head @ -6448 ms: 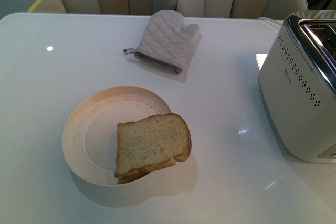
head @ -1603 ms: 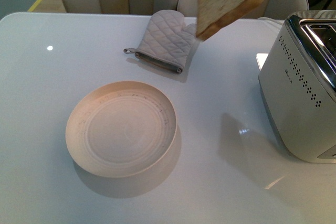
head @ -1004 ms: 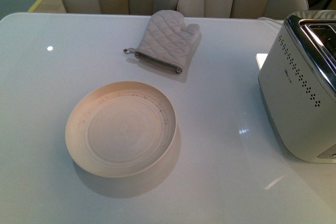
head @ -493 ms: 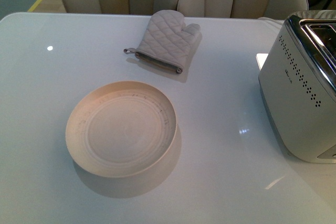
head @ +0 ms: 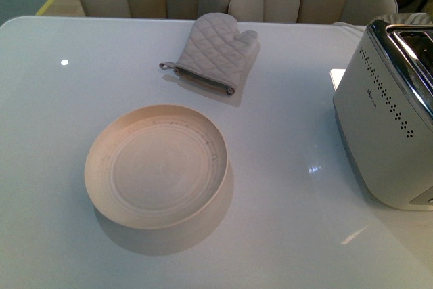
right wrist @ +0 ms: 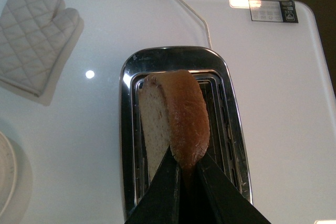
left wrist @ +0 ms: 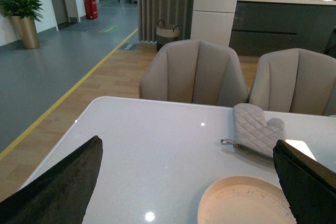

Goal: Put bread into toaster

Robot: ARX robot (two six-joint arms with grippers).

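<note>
In the right wrist view my right gripper (right wrist: 184, 167) is shut on the bread (right wrist: 173, 116), a thick tan slice with a golden-brown crust, held on edge directly above the chrome slotted top of the toaster (right wrist: 131, 145). The slice hangs over the slots; I cannot tell if it touches them. In the front view the white toaster (head: 379, 133) stands at the right edge, and neither the bread nor any arm shows there. My left gripper (left wrist: 189, 182) is open and empty, its dark fingers (left wrist: 63, 182) wide apart above the table near the plate.
An empty cream plate (head: 157, 164) sits at the table's centre-left. A grey quilted oven mitt (head: 213, 52) lies at the back, also visible in the right wrist view (right wrist: 34, 35). The toaster's white cord (right wrist: 189, 17) runs behind it. Beige chairs (left wrist: 193, 74) stand beyond the table.
The bread was lifted off the plate and carried up and right out of the front view. Over the last second the front view has not changed.
</note>
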